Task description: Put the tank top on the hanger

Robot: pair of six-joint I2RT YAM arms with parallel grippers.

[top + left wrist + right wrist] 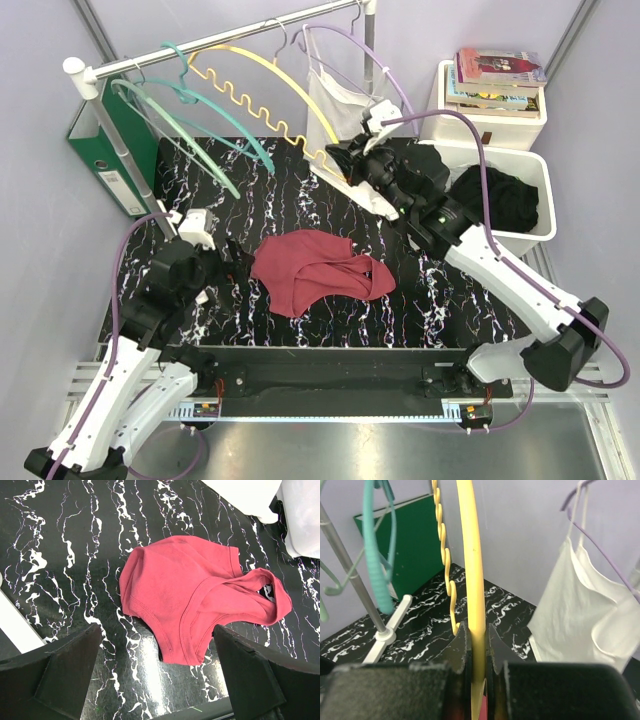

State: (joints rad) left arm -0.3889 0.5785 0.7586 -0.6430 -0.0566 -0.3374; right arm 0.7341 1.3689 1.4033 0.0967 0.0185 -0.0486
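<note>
The maroon tank top (320, 268) lies crumpled on the black marbled table, its straps toward the right. In the left wrist view the tank top (185, 585) is just beyond my left gripper (157, 635), which is open and hovering with nothing between its fingers. In the top view my left gripper (235, 262) is at the garment's left edge. The yellow hanger (270, 70) hangs by its hook from the rail. My right gripper (345, 160) is shut on its lower right end. In the right wrist view the hanger's yellow arm (477, 555) runs up from between my shut right gripper (479, 630).
Teal hangers (190, 110) and a lilac hanger with a white camisole (335, 95) share the rail (130, 65). A green binder (105, 150) stands at the back left. A white bin (535, 180) holds a black garment (495, 195). Books (500, 75) are stacked behind it.
</note>
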